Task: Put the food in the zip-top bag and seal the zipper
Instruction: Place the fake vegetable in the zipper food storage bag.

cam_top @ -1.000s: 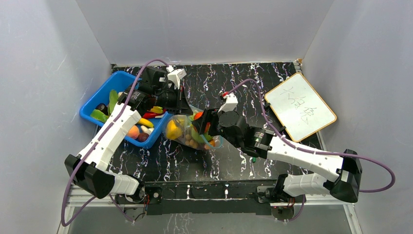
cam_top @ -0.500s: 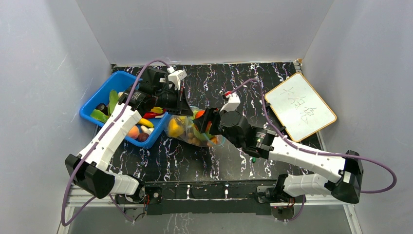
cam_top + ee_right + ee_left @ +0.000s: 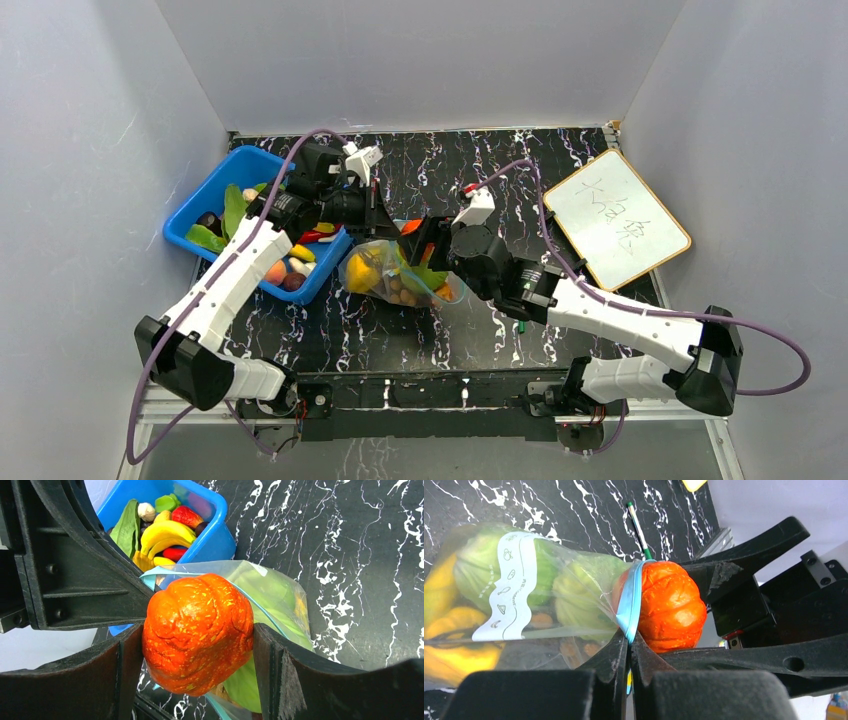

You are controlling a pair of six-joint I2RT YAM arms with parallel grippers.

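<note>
the zip-top bag is lying on the black marbled table, just beside the blue bin and between the two arms. its mouth is held up by the left gripper, and that looks to be the whole point of that grip: the teal-blue zipper strip is pinched so the opening is lifted and faces the other arm. its fingers are squeezed down almost to nothing, with only the thin plastic edge caught between them.

the right gripper is parked right at that opening with an orange toy pumpkin clamped in it. its fingers are spread fairly wide, since the pumpkin fills the gap, and both are pressed against its sides. in the left wrist view the pumpkin is seen touching the zipper strip, at the lip rather than properly inside, so the drop is judged not done yet.

green and yellow pieces are already packed in the bag, so it's pretty full. more food is left in the bin, bananas included, and the zipper is not closed. a tight squeeze past the rim is expected, and the edge could get tugged out of the pinch if the pumpkin is shoved. a green pen is lying on the table beyond the bag.
</note>
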